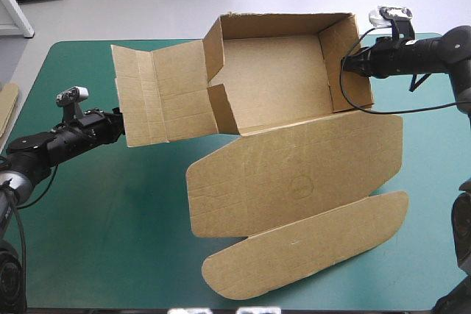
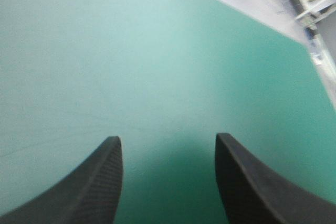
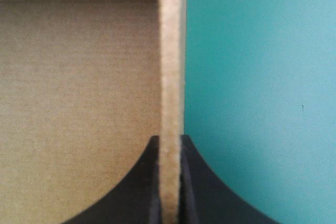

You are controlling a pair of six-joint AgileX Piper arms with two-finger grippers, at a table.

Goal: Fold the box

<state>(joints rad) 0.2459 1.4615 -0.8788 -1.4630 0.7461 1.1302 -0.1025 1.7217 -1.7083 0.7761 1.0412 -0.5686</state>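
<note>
Your right tool point(image 3: 169, 140) pinches the raised right wall point(image 1: 338, 42) of the brown box point(image 1: 272, 71) on the teal-green worktop point(image 1: 110, 240). Your left tool point(image 2: 168, 139) stands wide, just beside the unfolded left flap point(image 1: 158, 97); the lid point(image 1: 294, 174) lies flat.

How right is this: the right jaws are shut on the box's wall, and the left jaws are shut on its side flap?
Wrong: the left jaws are open, the left wrist view showing only teal-green cover between them. The right jaws are shut on the box wall.
</note>
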